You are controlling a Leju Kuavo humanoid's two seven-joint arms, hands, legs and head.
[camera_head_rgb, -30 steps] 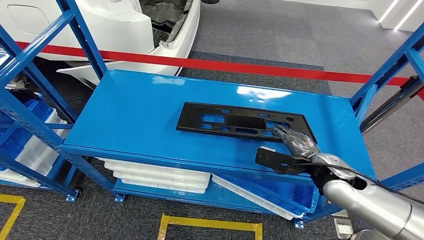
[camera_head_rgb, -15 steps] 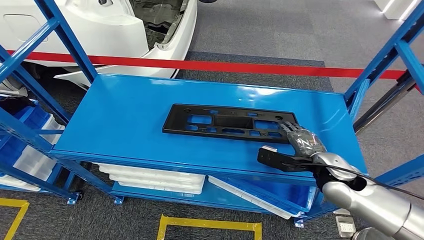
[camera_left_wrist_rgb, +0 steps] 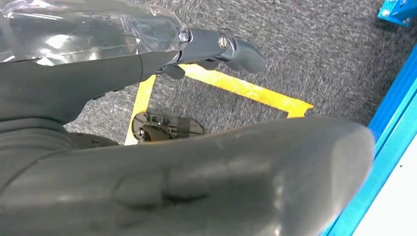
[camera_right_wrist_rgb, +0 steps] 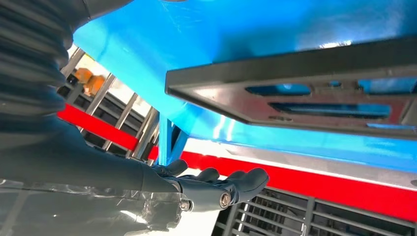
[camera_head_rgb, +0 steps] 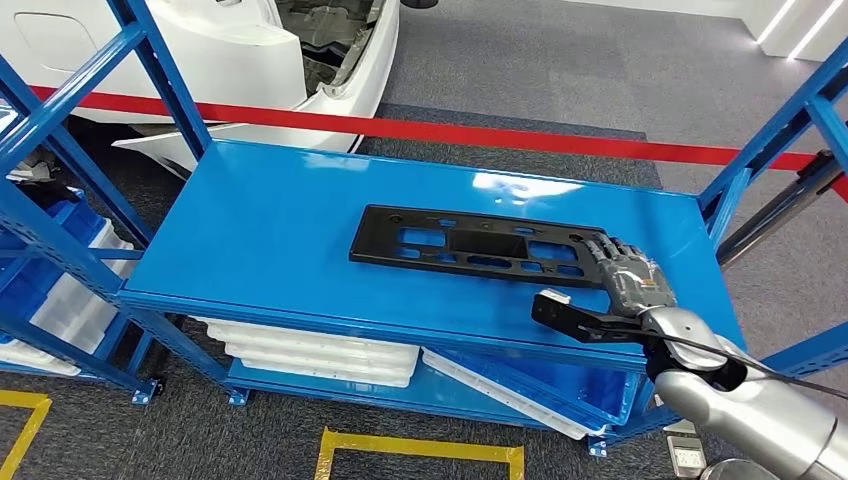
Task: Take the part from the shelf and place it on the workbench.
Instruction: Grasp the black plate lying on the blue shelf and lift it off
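A flat black plastic part (camera_head_rgb: 480, 241) with several cut-outs lies on the blue shelf top (camera_head_rgb: 270, 230), slightly right of centre. My right hand (camera_head_rgb: 630, 280) reaches over the shelf's front edge at the part's right end, fingers spread and holding nothing. In the right wrist view the part (camera_right_wrist_rgb: 314, 73) lies close ahead of the outstretched fingers (camera_right_wrist_rgb: 216, 189), with a gap between them. My left hand (camera_left_wrist_rgb: 196, 167) hangs over grey carpet and holds nothing.
Blue uprights (camera_head_rgb: 770, 140) frame the shelf on both sides. A red barrier tape (camera_head_rgb: 480, 132) and a white car body (camera_head_rgb: 250, 50) lie behind it. White trays (camera_head_rgb: 320, 350) are stacked on the lower level, and yellow floor marks (camera_head_rgb: 420, 450) lie in front.
My right hand has slid right, from over the part's front right corner to beside its right end. The view swayed; the part stays put.
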